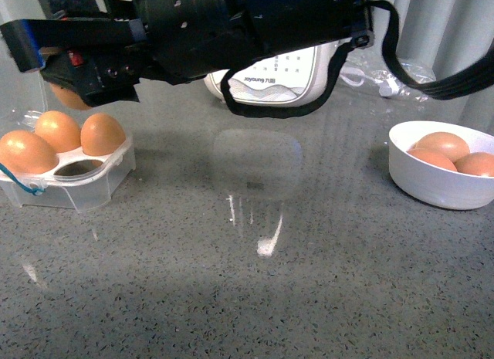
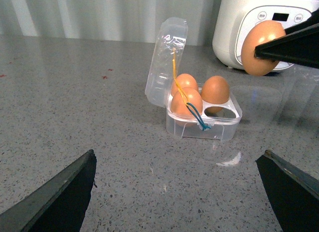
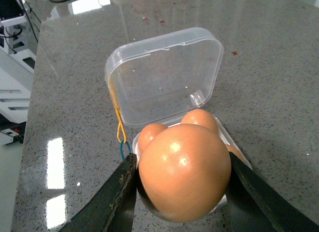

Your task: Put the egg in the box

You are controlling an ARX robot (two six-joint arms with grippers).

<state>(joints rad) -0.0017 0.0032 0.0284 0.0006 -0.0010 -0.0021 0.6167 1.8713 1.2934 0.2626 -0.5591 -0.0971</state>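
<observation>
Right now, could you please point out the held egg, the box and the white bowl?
egg [image 3: 182, 172]: right wrist view, middle of shell.
box [image 2: 224, 132]: left wrist view, front wall.
white bowl [image 1: 432, 187]: front view, outer wall.

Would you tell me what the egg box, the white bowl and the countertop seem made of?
The egg box: thin clear glossy plastic; the countertop shows through its lid. The white bowl: smooth, opaque, perhaps glazed ceramic or plastic. The countertop: speckled grey stone or composite, polished, mirroring lights.
</observation>
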